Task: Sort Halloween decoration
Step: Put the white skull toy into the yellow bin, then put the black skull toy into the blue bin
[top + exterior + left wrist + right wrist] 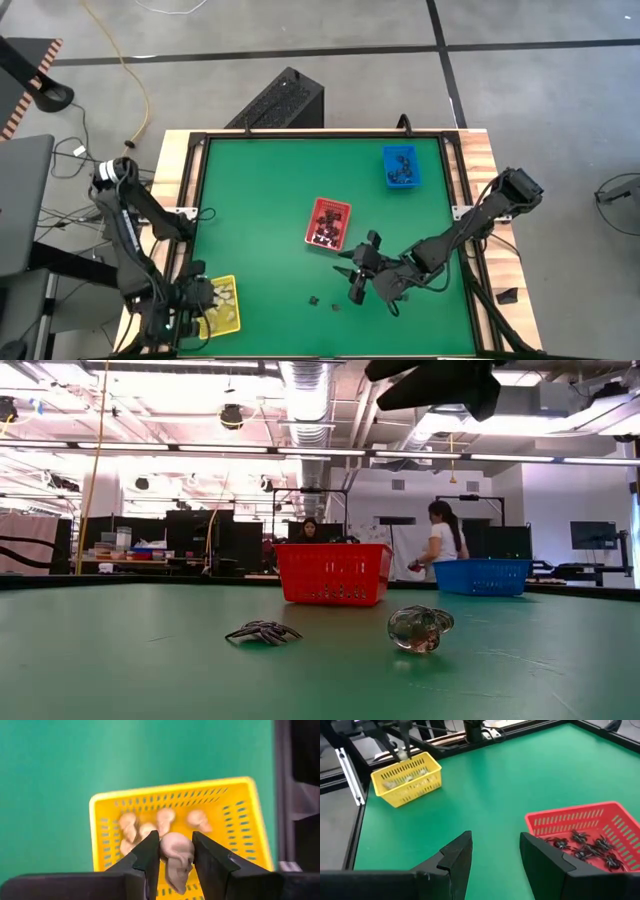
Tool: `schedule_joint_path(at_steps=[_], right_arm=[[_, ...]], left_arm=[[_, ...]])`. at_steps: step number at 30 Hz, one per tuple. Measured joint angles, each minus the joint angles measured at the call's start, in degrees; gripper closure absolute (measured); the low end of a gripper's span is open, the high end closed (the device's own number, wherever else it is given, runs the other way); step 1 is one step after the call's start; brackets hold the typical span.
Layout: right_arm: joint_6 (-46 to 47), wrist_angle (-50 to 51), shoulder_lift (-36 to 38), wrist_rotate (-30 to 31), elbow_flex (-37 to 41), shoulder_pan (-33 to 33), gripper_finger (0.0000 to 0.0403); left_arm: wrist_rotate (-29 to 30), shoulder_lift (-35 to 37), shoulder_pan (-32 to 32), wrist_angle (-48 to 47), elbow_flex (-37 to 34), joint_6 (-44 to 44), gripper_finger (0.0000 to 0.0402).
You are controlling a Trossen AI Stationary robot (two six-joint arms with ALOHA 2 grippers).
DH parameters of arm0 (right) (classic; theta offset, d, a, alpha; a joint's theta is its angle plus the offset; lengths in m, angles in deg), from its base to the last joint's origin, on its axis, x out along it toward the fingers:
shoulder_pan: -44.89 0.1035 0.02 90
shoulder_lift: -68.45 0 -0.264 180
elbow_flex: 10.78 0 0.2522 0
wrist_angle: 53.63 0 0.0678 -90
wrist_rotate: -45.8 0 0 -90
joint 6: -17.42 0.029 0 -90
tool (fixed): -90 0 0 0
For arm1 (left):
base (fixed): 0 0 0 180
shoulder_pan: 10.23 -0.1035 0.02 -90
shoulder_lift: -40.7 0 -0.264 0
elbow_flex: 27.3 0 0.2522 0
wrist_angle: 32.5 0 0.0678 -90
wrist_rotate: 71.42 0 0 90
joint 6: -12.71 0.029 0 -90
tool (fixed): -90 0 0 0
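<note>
Over yellow tray (250, 815), left gripper (176, 851) pinching cream skull (177, 855), apparently; right gripper (495, 851) part open, empty.

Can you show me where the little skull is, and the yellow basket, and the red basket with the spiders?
skull (177, 855): left wrist view, on its cream forehead between the left gripper's fingers.
yellow basket (240, 817): left wrist view, on its slotted side wall.
red basket (570, 822): right wrist view, on its near wall.

Bright, even overhead ceiling strip lighting; soft shadows, near pincers blurred.
</note>
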Motion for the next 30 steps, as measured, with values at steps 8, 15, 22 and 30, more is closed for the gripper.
schedule_joint_path(at_steps=[8,15,22,30], right_arm=[[-0.1,0.0,0.0,0.0,0.0,0.9,0.0207],[-0.2,0.1,0.0,0.0,0.0,0.6,0.0207],[-1.5,0.4,0.0,-0.1,0.0,0.6,0.0207],[-1.8,2.9,0.0,-0.3,0.0,0.6,0.0207]], left_arm=[[-5.5,-5.2,-2.0,-0.4,0.0,-1.1,0.0268],[-7.7,-4.9,-5.2,-3.5,0.0,2.3,0.0244],[-10.1,-4.9,-13.1,-5.0,0.0,12.0,0.0276],[-15.1,-4.9,-18.9,-4.8,0.0,20.6,0.0391]])
